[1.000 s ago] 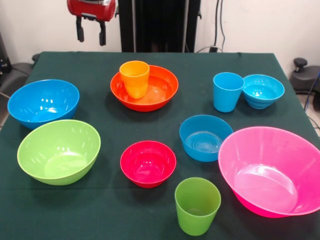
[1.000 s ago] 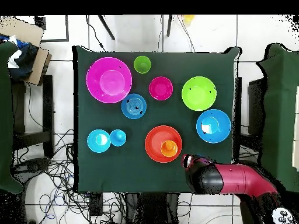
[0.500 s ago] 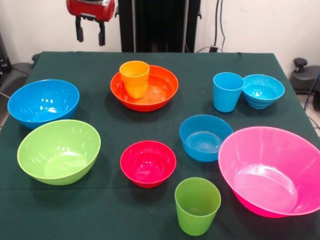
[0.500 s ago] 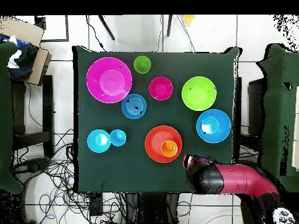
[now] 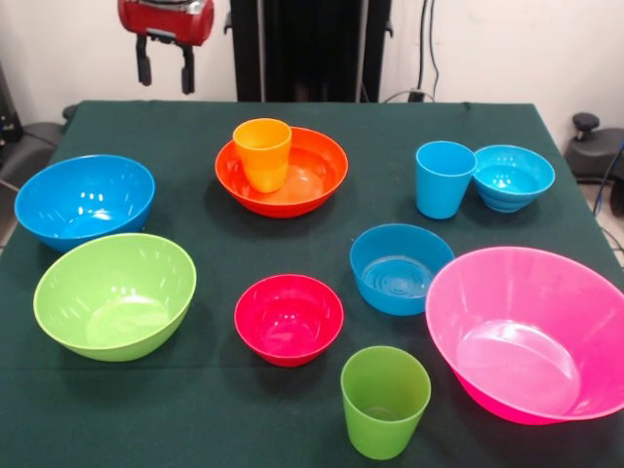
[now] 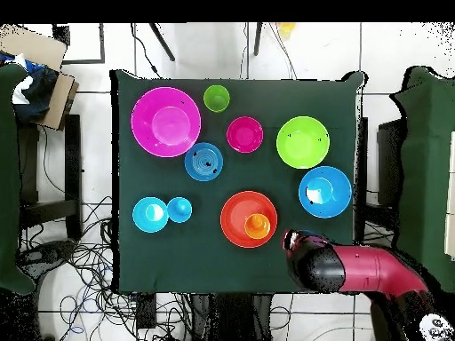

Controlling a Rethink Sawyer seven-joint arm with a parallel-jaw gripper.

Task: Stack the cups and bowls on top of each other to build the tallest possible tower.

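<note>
My gripper hangs open and empty above the table's far left corner, apart from every cup and bowl. In the overhead view the gripper sits just right of the orange bowl. An orange cup stands upright inside the wide orange bowl. The light blue cup stands next to the small turquoise bowl. Nearer are the medium blue bowl, the small red bowl and the green cup. The large pink bowl, lime green bowl and large blue bowl stand at the sides.
Everything rests on a dark green cloth-covered table. Cables and a cardboard box lie on the floor around it. Black equipment stands behind the far edge.
The gripper has drifted a little to the left in the front view. No cup or bowl has moved.
</note>
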